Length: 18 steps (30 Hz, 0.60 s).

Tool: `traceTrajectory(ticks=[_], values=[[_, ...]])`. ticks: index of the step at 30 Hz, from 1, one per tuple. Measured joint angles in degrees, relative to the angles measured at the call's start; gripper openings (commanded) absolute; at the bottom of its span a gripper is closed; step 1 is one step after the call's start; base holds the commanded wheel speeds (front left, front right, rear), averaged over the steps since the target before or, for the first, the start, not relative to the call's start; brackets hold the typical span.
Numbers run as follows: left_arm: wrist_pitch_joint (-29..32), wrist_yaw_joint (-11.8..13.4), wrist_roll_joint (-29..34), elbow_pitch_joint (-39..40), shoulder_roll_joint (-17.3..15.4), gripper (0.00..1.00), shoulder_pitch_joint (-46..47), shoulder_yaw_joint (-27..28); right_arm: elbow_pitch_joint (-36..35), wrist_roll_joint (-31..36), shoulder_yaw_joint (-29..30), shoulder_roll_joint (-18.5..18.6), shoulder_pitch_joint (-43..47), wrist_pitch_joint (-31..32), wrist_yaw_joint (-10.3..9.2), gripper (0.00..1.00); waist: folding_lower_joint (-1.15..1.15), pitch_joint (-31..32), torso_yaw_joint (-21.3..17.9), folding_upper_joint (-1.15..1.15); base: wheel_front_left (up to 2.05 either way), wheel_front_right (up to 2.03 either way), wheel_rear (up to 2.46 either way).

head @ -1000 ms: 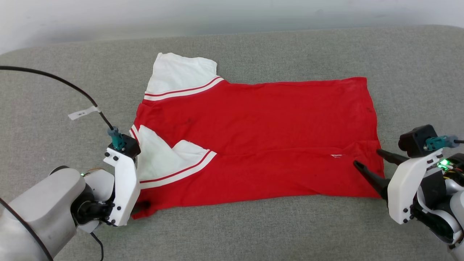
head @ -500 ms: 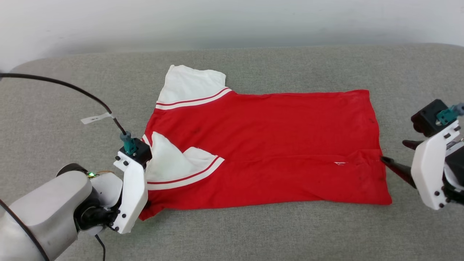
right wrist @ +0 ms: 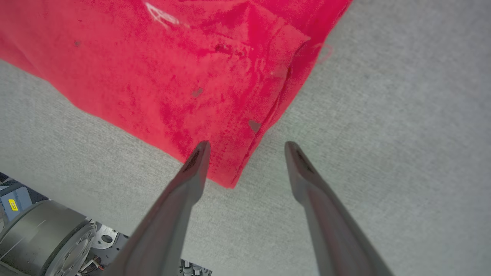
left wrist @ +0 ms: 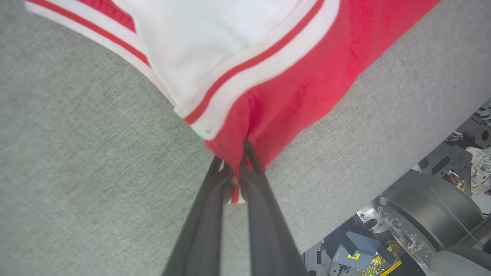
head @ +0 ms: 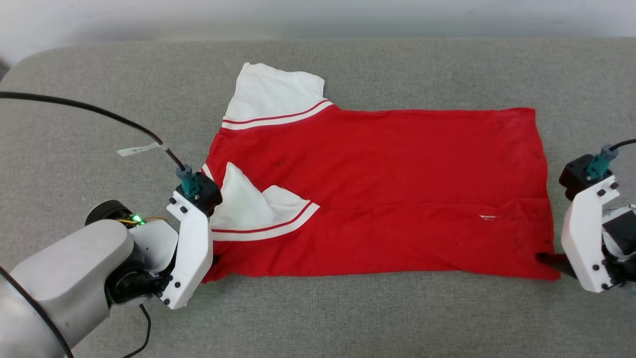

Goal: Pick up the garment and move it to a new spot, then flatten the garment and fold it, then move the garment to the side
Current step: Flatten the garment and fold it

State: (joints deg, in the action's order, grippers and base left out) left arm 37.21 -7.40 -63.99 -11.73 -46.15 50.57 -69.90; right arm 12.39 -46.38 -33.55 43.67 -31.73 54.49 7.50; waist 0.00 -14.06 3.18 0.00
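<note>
On the grey fabric-covered counter (head: 348, 308), the garment (head: 387, 199) lies spread flat, its length running left to right in the head view. It is a red shirt with white sleeves. One sleeve (head: 278, 94) sticks out at the far left corner. The other sleeve (head: 243, 204) lies folded in over the red body. Both are edged with red-and-white striped trim. A small white mark (head: 488, 217) shows on the red cloth toward the right end.

The left tool (left wrist: 233, 157) is clamped on the garment's near left corner, with a pinch of red fabric squeezed between its two dark fingers (left wrist: 262, 214), just beside the striped sleeve edge. The right tool (right wrist: 247, 145) holds its jaws wide apart at the garment's near right corner, not closed on the cloth. One finger (right wrist: 188, 188) lies over the red edge and the other over bare grey counter, with the corner's tip between them. A black cable (head: 99, 112) arcs from the left wrist above the counter.
</note>
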Motion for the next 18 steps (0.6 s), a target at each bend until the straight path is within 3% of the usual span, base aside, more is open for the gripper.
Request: traceTrajectory(ticks=[5,11,12,13,18], values=[[-0.59,0.00,0.15,0.24,-0.10,0.00,0.50,0.05,4.23,0.14,-0.54,-3.48,0.27,-1.91,0.00,1.00,0.00,-1.75,0.52,0.00,0.00,0.00,0.00],[-1.09,0.00,-0.30,-0.03,-0.11,0.00,0.45,0.02,6.98,-0.77,-1.43,-4.69,0.29,-3.97,0.00,1.00,0.00,-2.39,0.71,0.00,0.00,0.00,0.00],[-1.14,0.00,-0.32,-0.20,-0.11,0.00,0.41,0.02,7.15,-0.83,-1.65,-4.72,0.27,-4.57,0.00,0.62,0.00,-2.27,0.66,0.00,0.00,0.00,0.00],[-1.20,-0.01,-0.55,-0.40,-0.05,0.00,0.30,0.02,7.38,-0.98,-1.92,-4.76,0.28,-5.13,-0.01,0.00,0.00,-2.06,0.59,0.00,0.00,0.00,0.00],[-2.10,0.00,-1.96,-1.12,-0.47,0.00,-1.21,0.04,6.92,-2.69,-2.86,-4.52,0.64,-7.89,-0.01,0.00,0.00,0.08,0.15,0.00,0.00,0.00,0.00]])
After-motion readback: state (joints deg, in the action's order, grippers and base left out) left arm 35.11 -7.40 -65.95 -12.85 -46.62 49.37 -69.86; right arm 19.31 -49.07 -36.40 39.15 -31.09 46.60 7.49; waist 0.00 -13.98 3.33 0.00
